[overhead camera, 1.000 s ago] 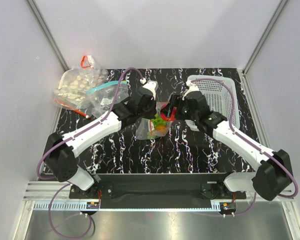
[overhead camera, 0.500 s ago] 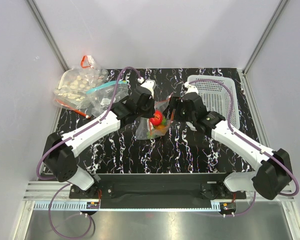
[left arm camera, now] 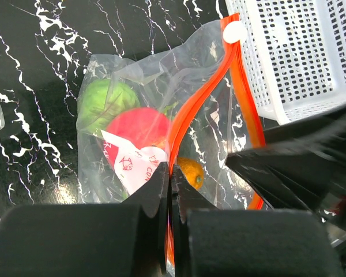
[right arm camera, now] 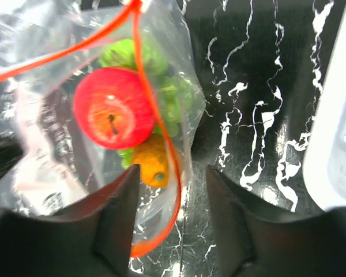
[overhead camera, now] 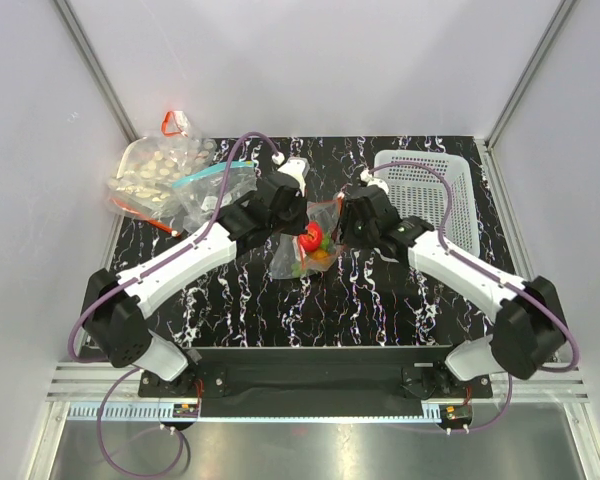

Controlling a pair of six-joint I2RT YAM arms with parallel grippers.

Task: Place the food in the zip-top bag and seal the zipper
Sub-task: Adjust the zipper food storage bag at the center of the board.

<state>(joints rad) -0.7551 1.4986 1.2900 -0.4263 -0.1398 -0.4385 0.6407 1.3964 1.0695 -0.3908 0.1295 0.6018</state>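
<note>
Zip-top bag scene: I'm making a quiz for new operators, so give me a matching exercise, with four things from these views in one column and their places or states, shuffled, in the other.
Things:
1. red round fruit
2. zipper
3. white basket
4. right gripper

Places or states:
a. open, fingers apart
b. inside the zip-top bag
c. standing on the table, to the right of the bag
d. pinched by the left gripper

Pairs: 1-b, 2-d, 3-c, 4-a
</note>
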